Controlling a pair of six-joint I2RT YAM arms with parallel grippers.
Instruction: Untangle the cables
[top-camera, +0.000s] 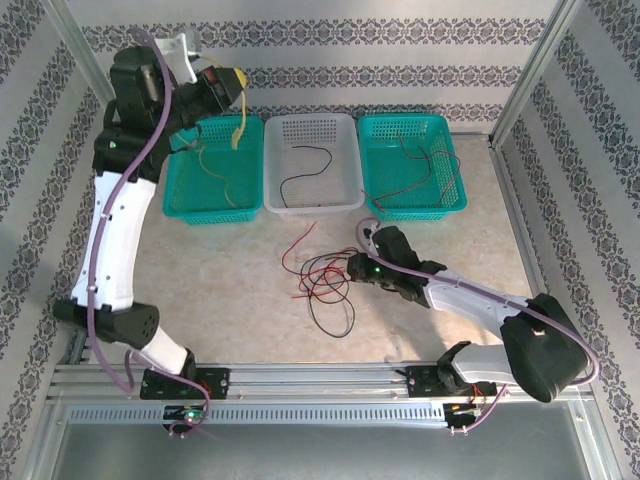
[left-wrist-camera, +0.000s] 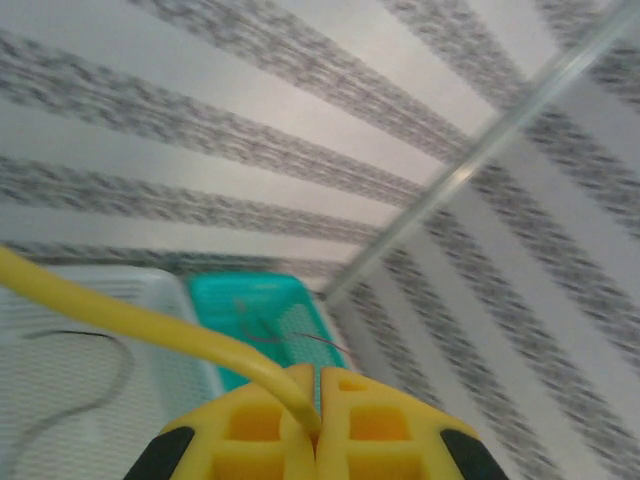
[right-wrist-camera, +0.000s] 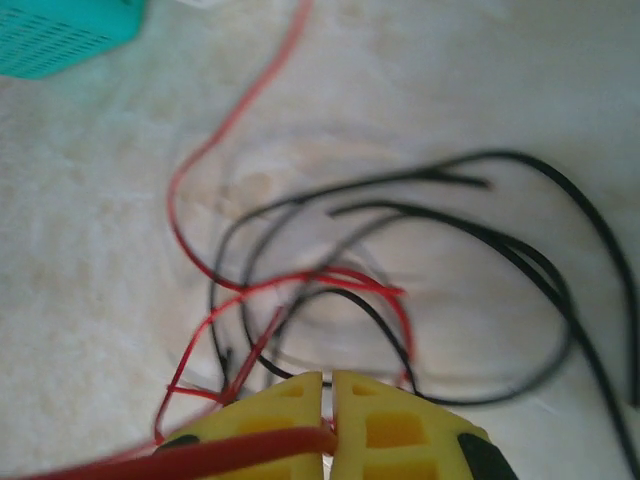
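Two pairs of yellow, waffle-moulded fingers are clenched, each on a single wire. We see the left gripper (left-wrist-camera: 318, 390) pinching a smooth yellow cable (left-wrist-camera: 130, 320) at the seam between its pads. From the jaws the cable bends away in one rubbery arc. In the overhead view it hangs limp straight below the raised jaws into a teal basket (top-camera: 180, 190) of perforated plastic.

Beside that, lower than the left jaws, sits a white basket (top-camera: 345, 150) with the same pierced mesh walls. A thin black wire (top-camera: 285, 185) lies in it in a loose S-curve.

The right gripper (right-wrist-camera: 328, 385) is low over the pale, marbled table (top-camera: 230, 280), its fingers closed on a glossy red cable (right-wrist-camera: 230, 450) that enters the seam from one side. Just ahead of these jaws lies the tangle (top-camera: 322, 272). It is made of hair-thin black loops, wide and rounded, crossed by tighter, kinked red strands. One red strand runs away from the jaws towards the baskets.

Farther beyond the right jaws stands a second teal basket (top-camera: 445, 200), holding a few curly red and dark wires (top-camera: 420, 170).
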